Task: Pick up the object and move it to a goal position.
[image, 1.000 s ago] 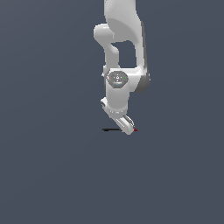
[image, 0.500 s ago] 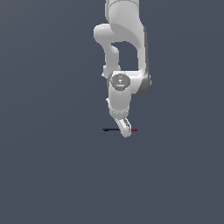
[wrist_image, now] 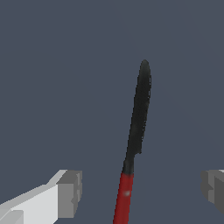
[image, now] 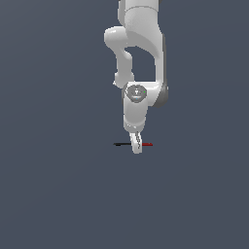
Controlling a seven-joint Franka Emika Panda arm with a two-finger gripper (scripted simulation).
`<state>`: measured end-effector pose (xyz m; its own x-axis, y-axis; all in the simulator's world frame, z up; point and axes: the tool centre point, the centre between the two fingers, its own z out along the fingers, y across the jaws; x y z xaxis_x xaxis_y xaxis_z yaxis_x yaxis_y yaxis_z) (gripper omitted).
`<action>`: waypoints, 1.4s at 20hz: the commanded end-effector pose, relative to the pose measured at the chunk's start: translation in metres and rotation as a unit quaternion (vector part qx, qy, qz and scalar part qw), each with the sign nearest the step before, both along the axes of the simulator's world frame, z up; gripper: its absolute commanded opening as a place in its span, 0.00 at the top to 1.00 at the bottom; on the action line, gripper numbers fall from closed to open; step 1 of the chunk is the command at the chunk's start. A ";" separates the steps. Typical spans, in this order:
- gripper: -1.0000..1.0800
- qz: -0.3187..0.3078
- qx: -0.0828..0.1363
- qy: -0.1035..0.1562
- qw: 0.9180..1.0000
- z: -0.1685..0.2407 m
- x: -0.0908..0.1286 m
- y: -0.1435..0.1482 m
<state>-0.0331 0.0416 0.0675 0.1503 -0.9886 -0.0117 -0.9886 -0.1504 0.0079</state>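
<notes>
The knife lies flat on the grey floor, black half toward the exterior view's left, red half toward its right. My gripper points straight down over the knife's middle and hides it there. In the wrist view the knife runs between my two fingers, with the black-red join level with the fingertips. The gripper is open: one finger pad and the other stand well apart on either side of the knife, neither touching it.
Plain dark grey floor all around. The white arm rises above the gripper. No goal marker shows.
The arm has come down and the hand has swung from tilted to upright. The fingertips now sit above the knife's level, astride its middle. The knife has not moved.
</notes>
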 end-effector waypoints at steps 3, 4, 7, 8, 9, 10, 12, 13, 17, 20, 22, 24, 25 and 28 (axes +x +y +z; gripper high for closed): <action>0.04 -0.041 -0.003 -0.002 0.999 -0.005 -0.002 0.002; 0.04 -0.048 -0.003 -0.002 0.999 -0.006 -0.002 0.002; 0.04 -0.065 -0.004 -0.003 0.998 -0.008 -0.003 0.002; 0.04 -0.069 -0.005 -0.004 0.998 -0.008 -0.004 0.003; 0.04 -0.073 -0.005 -0.004 0.997 -0.009 -0.004 0.003; 0.04 -0.076 -0.005 -0.004 0.997 -0.009 -0.004 0.003; 0.04 -0.080 -0.005 -0.004 0.997 -0.009 -0.004 0.003; 0.04 -0.081 -0.006 -0.004 0.997 -0.010 -0.004 0.003; 0.04 -0.079 -0.005 -0.004 0.997 -0.011 -0.004 0.003; 0.04 -0.079 -0.005 -0.004 0.997 -0.018 -0.005 0.003; 0.04 -0.080 -0.005 -0.004 0.997 -0.025 -0.005 0.003; 0.04 -0.081 -0.005 -0.004 0.997 -0.036 -0.005 0.003; 0.04 -0.081 -0.005 -0.004 0.997 -0.041 -0.005 0.003; 0.04 -0.081 -0.005 -0.004 0.997 -0.053 -0.005 0.003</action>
<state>-0.0386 0.0443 0.0207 -0.0114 -0.9999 -0.0001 -0.9999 0.0114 0.0012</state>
